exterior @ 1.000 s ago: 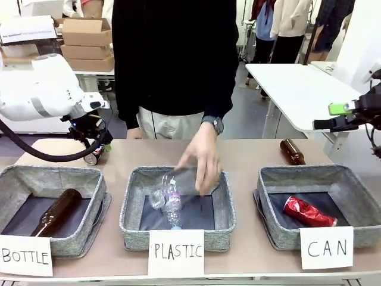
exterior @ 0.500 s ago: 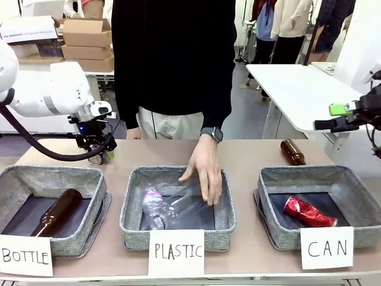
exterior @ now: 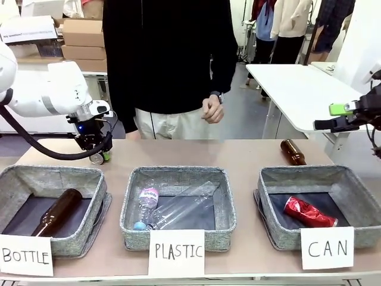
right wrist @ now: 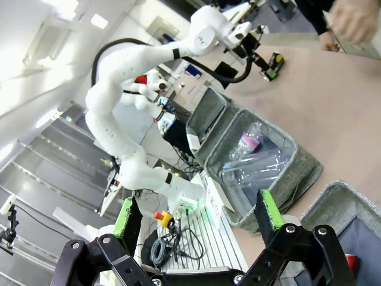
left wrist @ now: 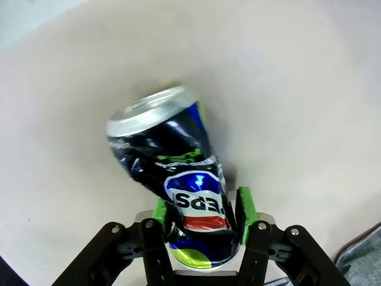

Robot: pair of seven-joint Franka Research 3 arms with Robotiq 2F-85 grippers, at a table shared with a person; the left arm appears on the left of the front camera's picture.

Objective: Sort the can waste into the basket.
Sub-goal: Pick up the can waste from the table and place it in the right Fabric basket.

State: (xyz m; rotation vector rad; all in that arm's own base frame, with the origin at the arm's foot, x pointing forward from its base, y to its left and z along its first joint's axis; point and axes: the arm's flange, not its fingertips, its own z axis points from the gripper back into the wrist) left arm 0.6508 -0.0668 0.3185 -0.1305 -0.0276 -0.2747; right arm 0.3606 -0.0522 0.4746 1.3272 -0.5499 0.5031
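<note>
A dented dark blue-black can (left wrist: 172, 161) with a silver end is clamped between the green pads of my left gripper (left wrist: 202, 208), just over the tan tabletop. In the front view, the left gripper (exterior: 99, 150) and that can (exterior: 97, 158) are at the far left, behind the BOTTLE bin. The red dented can (exterior: 307, 212) lies inside the grey basket (exterior: 297, 173) carded "CAN" at the right. My right gripper (exterior: 334, 117) hovers open, high above and behind that basket. Its fingers spread wide with nothing between them in the right wrist view (right wrist: 197, 215).
A brown glass bottle (exterior: 292, 151) lies on the table behind the CAN basket. The BOTTLE bin (exterior: 53, 174) holds a brown bottle and the PLASTIC bin (exterior: 178, 173) holds clear bottles. A person stands across the table with a hand (exterior: 210, 110) raised at waist height.
The person's hand has drawn back from the PLASTIC bin, leaving the clear bottles lying in it. My left gripper has closed on the dark can. The right arm has not moved.
</note>
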